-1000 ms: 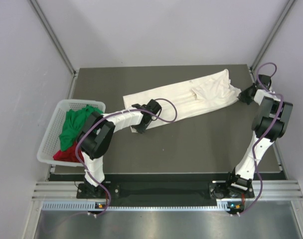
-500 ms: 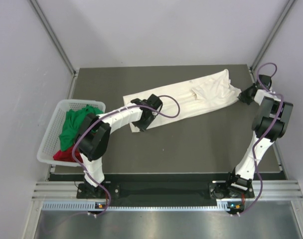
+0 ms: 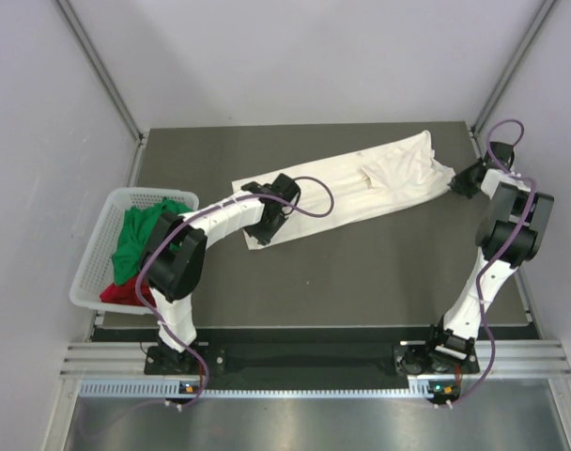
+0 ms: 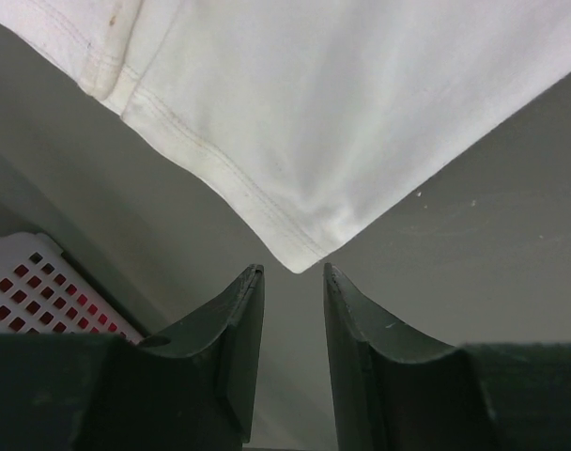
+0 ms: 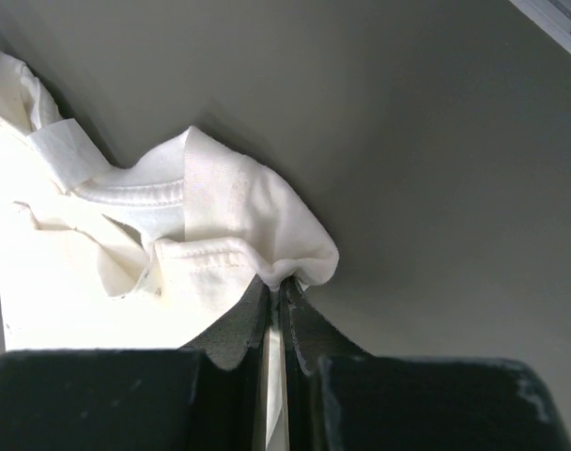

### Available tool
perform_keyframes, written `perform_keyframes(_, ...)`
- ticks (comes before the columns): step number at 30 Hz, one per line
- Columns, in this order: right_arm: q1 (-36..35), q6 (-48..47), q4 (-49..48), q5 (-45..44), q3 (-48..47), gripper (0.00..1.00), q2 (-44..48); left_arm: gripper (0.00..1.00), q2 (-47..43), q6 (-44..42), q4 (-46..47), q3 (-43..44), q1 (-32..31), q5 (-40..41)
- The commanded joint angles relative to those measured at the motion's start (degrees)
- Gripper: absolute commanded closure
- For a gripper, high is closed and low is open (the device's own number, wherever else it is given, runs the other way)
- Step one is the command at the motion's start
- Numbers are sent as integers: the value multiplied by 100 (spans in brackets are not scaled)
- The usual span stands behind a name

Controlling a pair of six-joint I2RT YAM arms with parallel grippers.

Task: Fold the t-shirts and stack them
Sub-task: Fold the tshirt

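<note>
A cream-white t-shirt (image 3: 361,183) lies stretched in a long band across the dark table, from the middle to the far right. My right gripper (image 3: 459,180) is shut on its bunched right end; in the right wrist view the cloth (image 5: 173,244) puckers where the right gripper (image 5: 278,282) pinches it. My left gripper (image 3: 264,230) is open at the shirt's near-left corner. The left wrist view has that hemmed corner (image 4: 295,254) just ahead of the left gripper (image 4: 293,272), with nothing between the fingers. A green tee (image 3: 140,235) and a red tee (image 3: 126,291) lie crumpled in the basket.
A white plastic mesh basket (image 3: 88,268) sits at the table's left edge, partly over it; its corner (image 4: 32,291) shows beside my left fingers. Grey walls close in the table on the left, back and right. Both arm bases stand at the near edge.
My left gripper has risen a little over the shirt's left end and its jaws have narrowed slightly. The right gripper has held still on the cloth.
</note>
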State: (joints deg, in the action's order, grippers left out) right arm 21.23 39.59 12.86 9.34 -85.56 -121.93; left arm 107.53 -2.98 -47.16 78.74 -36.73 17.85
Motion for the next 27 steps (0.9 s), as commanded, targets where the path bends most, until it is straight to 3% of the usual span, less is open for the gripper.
perform_keyframes(1,100,-4,-56,76,-277,97,205,62,41,26,57,-86,96,-166)
perform_keyframes(11,109,-4,-30,41,-339,94,205,61,286,79,286,-271,114,-141)
perform_keyframes(16,109,-22,-12,41,-365,94,196,64,374,166,400,-438,122,245)
perform_keyframes(20,109,-22,-47,50,-348,94,178,74,322,167,550,-579,114,176)
perform_keyframes(23,100,-39,-152,137,-312,96,126,97,339,219,392,-509,105,35)
perform_keyframes(27,56,-92,-328,471,-409,99,-76,100,164,463,76,-482,-62,-272)
